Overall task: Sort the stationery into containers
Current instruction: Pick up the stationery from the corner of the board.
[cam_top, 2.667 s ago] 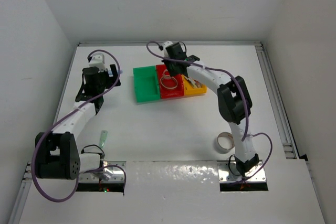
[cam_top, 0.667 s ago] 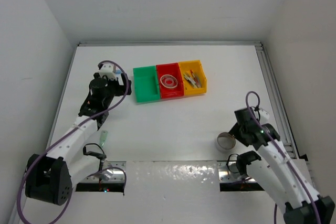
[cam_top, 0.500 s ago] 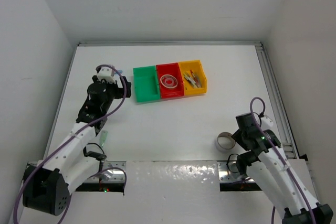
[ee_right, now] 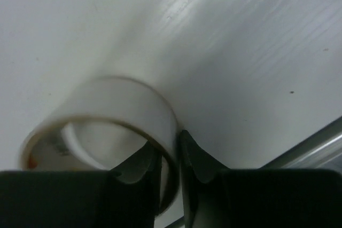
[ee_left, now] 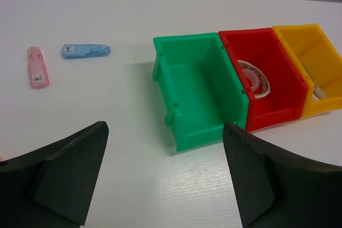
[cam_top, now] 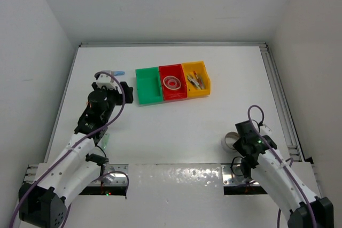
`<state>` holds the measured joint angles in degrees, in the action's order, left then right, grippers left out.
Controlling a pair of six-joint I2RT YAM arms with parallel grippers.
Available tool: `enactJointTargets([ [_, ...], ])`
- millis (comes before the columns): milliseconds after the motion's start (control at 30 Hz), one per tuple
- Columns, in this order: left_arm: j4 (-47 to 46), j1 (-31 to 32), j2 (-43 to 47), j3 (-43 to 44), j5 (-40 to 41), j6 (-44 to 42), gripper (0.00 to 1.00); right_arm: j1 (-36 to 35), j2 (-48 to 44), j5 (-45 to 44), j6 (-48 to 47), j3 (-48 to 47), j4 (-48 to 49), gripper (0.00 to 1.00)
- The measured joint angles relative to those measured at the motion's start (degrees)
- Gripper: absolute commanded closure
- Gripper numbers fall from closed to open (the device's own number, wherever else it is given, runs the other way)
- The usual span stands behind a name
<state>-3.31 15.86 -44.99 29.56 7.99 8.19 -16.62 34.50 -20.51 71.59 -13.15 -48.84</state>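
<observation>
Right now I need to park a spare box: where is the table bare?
Bare: the wide middle between bins and arm bases, and behind the bins. Crowded: blue piece and pink piece left of the green bin; right claw on the tape roll, near right.

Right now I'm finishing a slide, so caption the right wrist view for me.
Right claw pinches the wall of a beige tape roll on the white table.

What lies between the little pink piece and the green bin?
A small blue piece, apart from both the pink piece and the green bin; the left wrist view shows it.
</observation>
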Motion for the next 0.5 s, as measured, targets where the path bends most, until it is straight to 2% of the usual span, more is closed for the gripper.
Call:
enactJointTargets([
  [67,0.5,0.3,0.2,0.0,0.6,0.2,0.14,0.0,0.5,0.3,-0.1,0.3,1.1,0.98],
  [100,0.7,0.3,0.3,0.0,0.9,0.3,0.14,0.0,0.6,0.4,-0.2,0.2,1.6,1.0],
  [267,1.1,0.3,0.5,-0.1,2.6,0.8,0.14,-2.7,2.1,-1.8,-4.4,-5.2,-0.5,1.0],
  [367,1.2,0.3,0.4,-0.1,3.5,0.9,0.14,-6.4,8.9,-3.7,-10.1,-17.0,-2.2,1.0],
  [500,2.1,0.2,-0.5,-0.1,5.7,0.9,0.13,-12.9,26.6,-3.9,-22.1,-38.7,-0.3,1.0],
])
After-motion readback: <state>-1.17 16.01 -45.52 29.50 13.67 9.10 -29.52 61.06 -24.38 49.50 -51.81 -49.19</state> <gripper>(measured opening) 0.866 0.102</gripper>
